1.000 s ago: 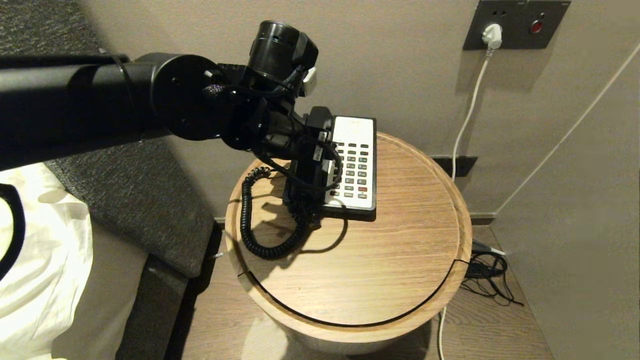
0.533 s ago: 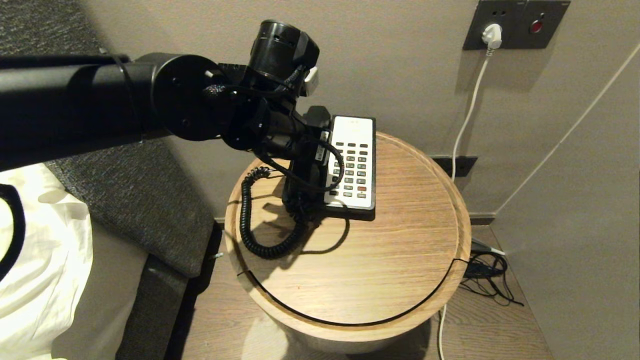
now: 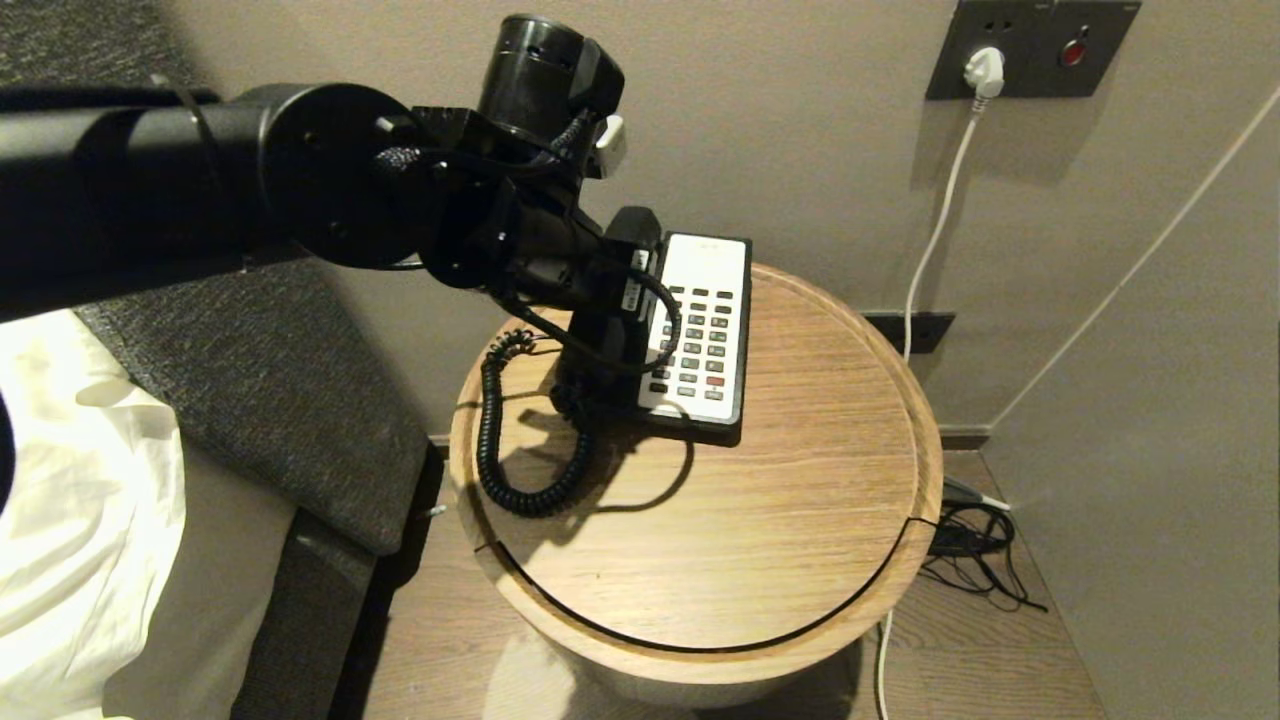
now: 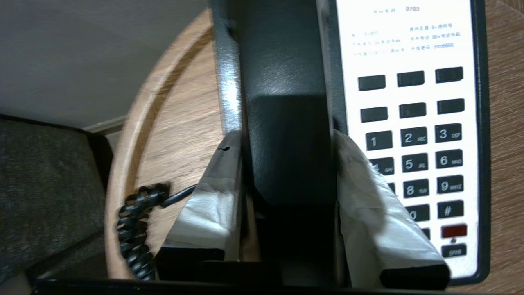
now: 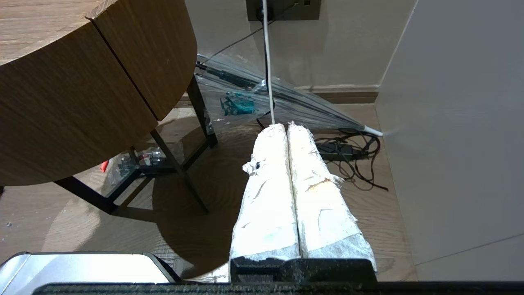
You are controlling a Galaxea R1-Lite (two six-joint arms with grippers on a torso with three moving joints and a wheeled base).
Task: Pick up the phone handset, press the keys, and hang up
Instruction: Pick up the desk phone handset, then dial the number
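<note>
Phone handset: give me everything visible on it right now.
The phone handset is long, black, matte plastic, lying lengthwise along the keypad side of the phone base on the round wooden table. The left gripper clamps its midsection, a taped finger on each flank. Its black coiled cord loops onto the tabletop. Earpiece and mouthpiece are hidden.

One phone handset (image 4: 286, 123), one table (image 3: 800, 560) (round), two pincers (image 4: 286, 137) (image 5: 287, 127)

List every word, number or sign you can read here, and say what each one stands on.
"1", "2", "3", "5", "6", "8", "9", "0", "#": black keys on the white keypad panel of the black desk phone.
"ABC", "DEF", "GHI", "JKL", "MNO", "TUV", "WXYZ": small letters beside the numbers on the keys.
"0703": top of the panel, faint.
Rows of small print below it: too blurred to read.
Lowest black key: "SPKR".
Red key: no readable marking.
</note>
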